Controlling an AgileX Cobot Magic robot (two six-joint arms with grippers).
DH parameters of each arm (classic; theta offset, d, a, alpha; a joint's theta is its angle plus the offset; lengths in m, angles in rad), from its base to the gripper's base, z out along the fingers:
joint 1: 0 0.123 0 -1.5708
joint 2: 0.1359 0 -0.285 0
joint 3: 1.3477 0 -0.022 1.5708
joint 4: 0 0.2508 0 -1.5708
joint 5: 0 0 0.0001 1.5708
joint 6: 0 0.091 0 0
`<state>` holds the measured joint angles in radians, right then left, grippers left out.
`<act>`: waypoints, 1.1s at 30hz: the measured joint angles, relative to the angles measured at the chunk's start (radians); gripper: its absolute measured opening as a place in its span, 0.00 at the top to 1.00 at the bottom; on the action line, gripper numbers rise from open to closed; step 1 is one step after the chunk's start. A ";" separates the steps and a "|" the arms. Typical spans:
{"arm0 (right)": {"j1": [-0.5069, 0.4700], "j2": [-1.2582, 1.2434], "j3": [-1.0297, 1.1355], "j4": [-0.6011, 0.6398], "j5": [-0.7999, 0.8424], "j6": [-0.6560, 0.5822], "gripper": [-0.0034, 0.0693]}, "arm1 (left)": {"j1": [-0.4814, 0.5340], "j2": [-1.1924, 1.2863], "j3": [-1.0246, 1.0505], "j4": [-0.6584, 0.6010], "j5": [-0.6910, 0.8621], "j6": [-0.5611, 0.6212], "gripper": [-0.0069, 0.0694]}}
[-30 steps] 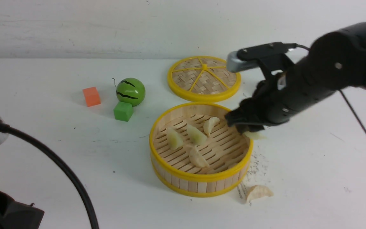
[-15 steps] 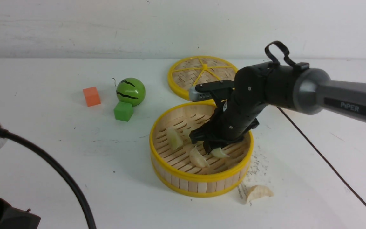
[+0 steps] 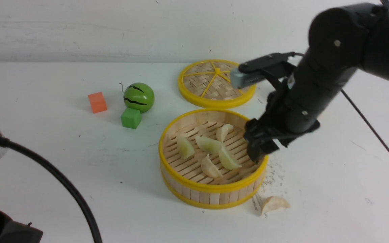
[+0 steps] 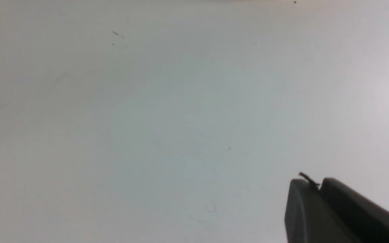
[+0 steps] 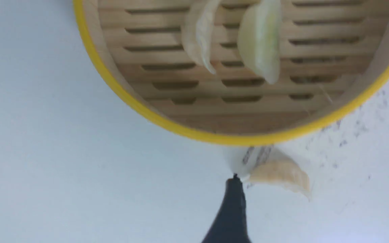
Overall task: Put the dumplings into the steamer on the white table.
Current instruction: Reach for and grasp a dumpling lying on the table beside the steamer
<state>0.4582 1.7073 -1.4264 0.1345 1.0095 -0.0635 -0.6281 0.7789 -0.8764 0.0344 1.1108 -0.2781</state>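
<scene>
The steamer (image 3: pixel 211 194) stands on the white table (image 3: pixel 46 152) at centre. Several dumplings lie on its slatted floor, among them a pale green one (image 3: pixel 229 160) and a cream one (image 3: pixel 210 167). One more cream dumpling (image 3: pixel 275 203) lies on the table just outside the steamer's near right side. My right gripper (image 3: pixel 258 152) hangs open and empty above the steamer's right rim. In the right wrist view its fingers (image 5: pixel 232 209) stand wide apart over that outside dumpling (image 5: pixel 280 172), beside the steamer's rim (image 5: pixel 214 137). My left gripper (image 4: pixel 317 185) is shut over bare table.
A flat woven lid (image 3: pixel 216 82) lies behind the steamer. A green watermelon ball (image 3: pixel 138 97), a green cube (image 3: pixel 131 118) and an orange cube (image 3: pixel 97 102) sit to the left. A black cable (image 3: pixel 62 182) crosses the near left corner. Dark scuffs (image 3: pixel 272 175) mark the table by the steamer.
My right gripper carried a pale green dumpling into the steamer, opened and left it there, then drew back to the right rim. The left arm stayed put.
</scene>
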 joint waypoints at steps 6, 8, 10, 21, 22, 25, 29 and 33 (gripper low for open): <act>-0.047 -0.040 0.279 0.023 -0.224 -0.002 0.18 | 0.000 0.000 0.000 -0.010 0.008 0.000 0.84; -0.050 -0.036 0.319 0.023 -0.259 -0.004 0.19 | 0.000 0.000 0.000 -0.012 0.008 0.000 0.84; -0.051 -0.010 0.371 0.023 -0.352 -0.024 0.19 | 0.000 0.000 0.000 -0.017 0.009 0.000 0.84; -0.050 0.103 0.373 0.057 -0.520 -0.129 0.19 | 0.000 0.000 0.000 -0.044 0.014 0.000 0.84; -0.050 0.113 0.374 0.046 -0.502 -0.149 0.21 | 0.000 0.000 0.000 -0.048 0.015 0.000 0.84; -0.050 0.119 0.376 0.041 -0.469 -0.194 0.32 | 0.000 0.000 0.000 -0.055 0.018 0.000 0.84; -0.051 0.119 0.375 0.041 -0.445 -0.209 0.59 | 0.000 0.000 0.000 -0.057 0.018 0.000 0.84; -0.051 0.118 0.374 0.041 -0.428 -0.209 0.86 | 0.000 0.000 0.000 -0.058 0.018 0.000 0.84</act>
<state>0.4074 1.8255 -1.0521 0.1756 0.5817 -0.2721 -0.6281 0.7789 -0.8764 -0.0237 1.1288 -0.2781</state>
